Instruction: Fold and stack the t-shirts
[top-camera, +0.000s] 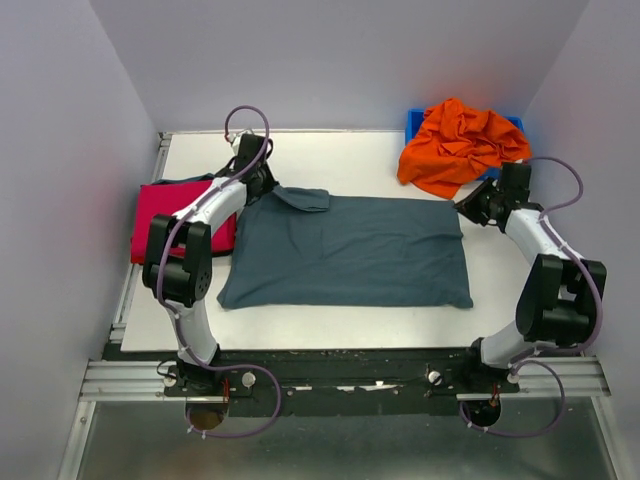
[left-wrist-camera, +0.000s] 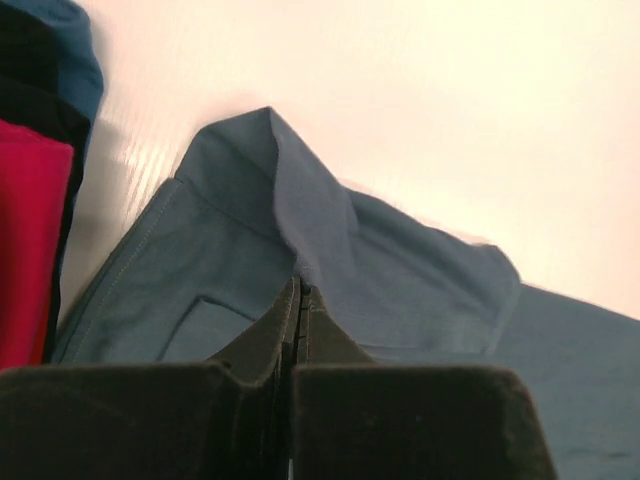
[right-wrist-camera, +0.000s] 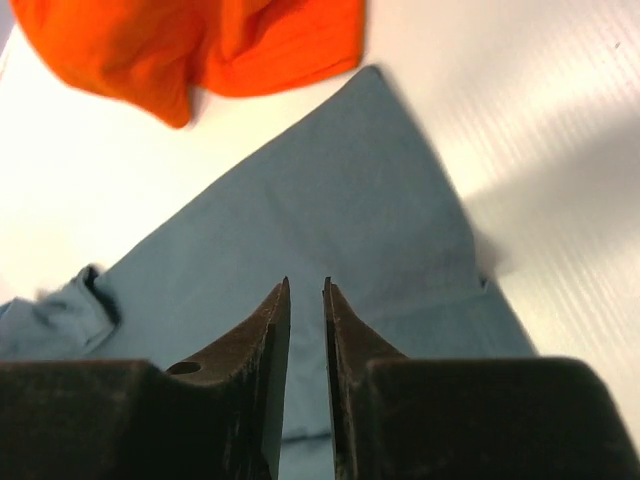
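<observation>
Grey-blue t-shirt (top-camera: 350, 250): flat folded rectangle at table centre, sleeve flap at its 11 o'clock corner. Orange t-shirt (top-camera: 460, 145) crumpled at 1 o'clock over the bin (top-camera: 412, 120). Red t-shirt (top-camera: 160, 220) folded at 9 o'clock. Left gripper (left-wrist-camera: 300, 290) pinching the flap. Right gripper (right-wrist-camera: 306, 285) has jaws slightly apart over the 2 o'clock corner.

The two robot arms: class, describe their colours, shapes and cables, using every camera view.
Both the left arm and the right arm have white, tube-like links joined by chunky black joints. A thin purple cable loops along each. The fingers are dark wedges tapering to narrow tips; one has a small round hole.
</observation>
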